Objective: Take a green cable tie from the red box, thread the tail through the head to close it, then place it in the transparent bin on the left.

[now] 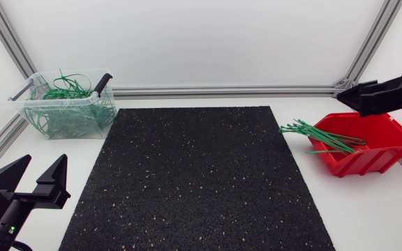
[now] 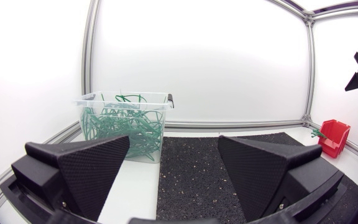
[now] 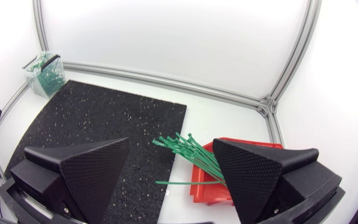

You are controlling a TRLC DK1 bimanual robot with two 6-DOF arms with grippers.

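Operator: So, where are the ties from my end?

Spotter: Your bundle of thin green plastic cable ties [image 3: 188, 149] lies below and a little ahead of your right gripper [image 3: 171, 143], the matte black one with two broad wedge fingers. In its wrist view the bundle shows in the gap between those fingers. One end of the bundle rests in the open-fronted red plastic box [image 1: 375, 157] under the gripper, and the other end fans out over the box's lip towards the speckled black rubber mat [image 1: 194, 181].

Operator: Which step is that?

Spotter: The first, I'd judge, since no tie is picked yet. Your right fingers stand wide apart and touch nothing. The arm holds the gripper above the box, tilted down towards the mat. The ties lie crossed and bunched, so the next move calls for coming down on a single strand that sticks out alone and pinching it from both sides.

Operator: And my left?

Spotter: Your left gripper [image 1: 45, 162] sits low beside the mat, fingers apart and empty. The clear plastic bin [image 1: 65, 104], full of looped green ties, stands well ahead of it, towards its left finger. You'll likely want that arm for the threading.
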